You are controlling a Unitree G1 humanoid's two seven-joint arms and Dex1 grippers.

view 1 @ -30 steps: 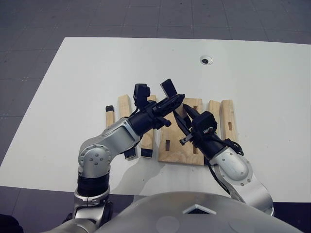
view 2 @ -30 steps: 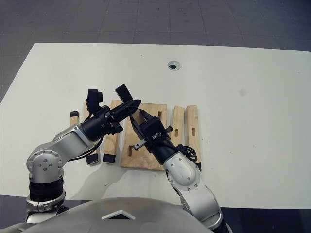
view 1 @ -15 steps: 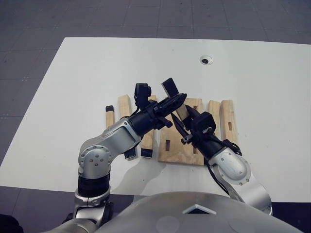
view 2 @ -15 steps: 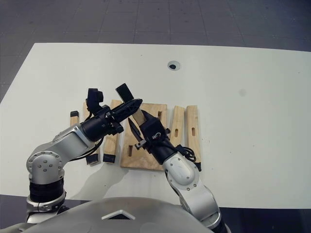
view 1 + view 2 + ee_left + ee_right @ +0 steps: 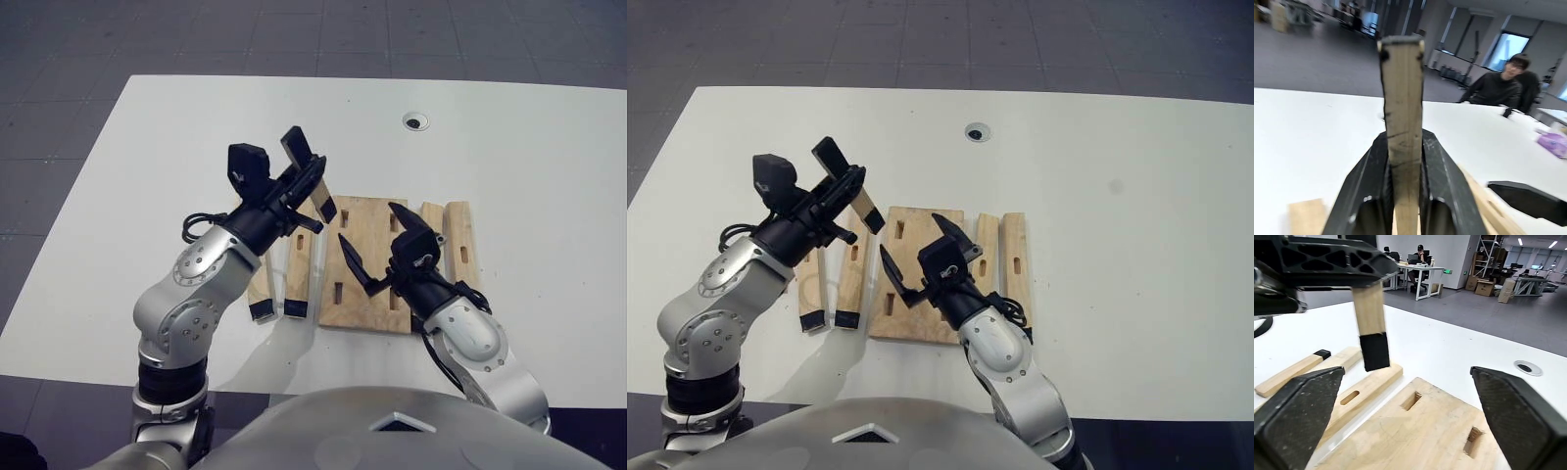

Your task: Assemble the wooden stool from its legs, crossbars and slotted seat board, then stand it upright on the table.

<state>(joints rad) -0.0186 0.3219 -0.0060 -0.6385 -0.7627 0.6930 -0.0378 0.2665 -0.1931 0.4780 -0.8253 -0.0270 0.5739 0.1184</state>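
Lifting clear, the left fingers (image 5: 1437,161) had carried the crossbar (image 5: 1402,98) up and away from the right fingers (image 5: 355,266), which had spread wide and held nothing. The crossbar's middle was hidden inside the tight left grip. Just below the right fingers lay the seat board (image 5: 367,211). The left arm (image 5: 211,269) covered parts of two slotted pieces (image 5: 297,269) beside it on the surface (image 5: 509,147).

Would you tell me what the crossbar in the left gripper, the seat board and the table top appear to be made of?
Crossbar: pale wood that looks unvarnished, with grain lines showing. Its black end cap is matte, probably rubber or plastic.
Seat board: light matte wood, possibly plywood, with slots cut into it.
Table: smooth white surface, likely laminate, though the look leaves this open.
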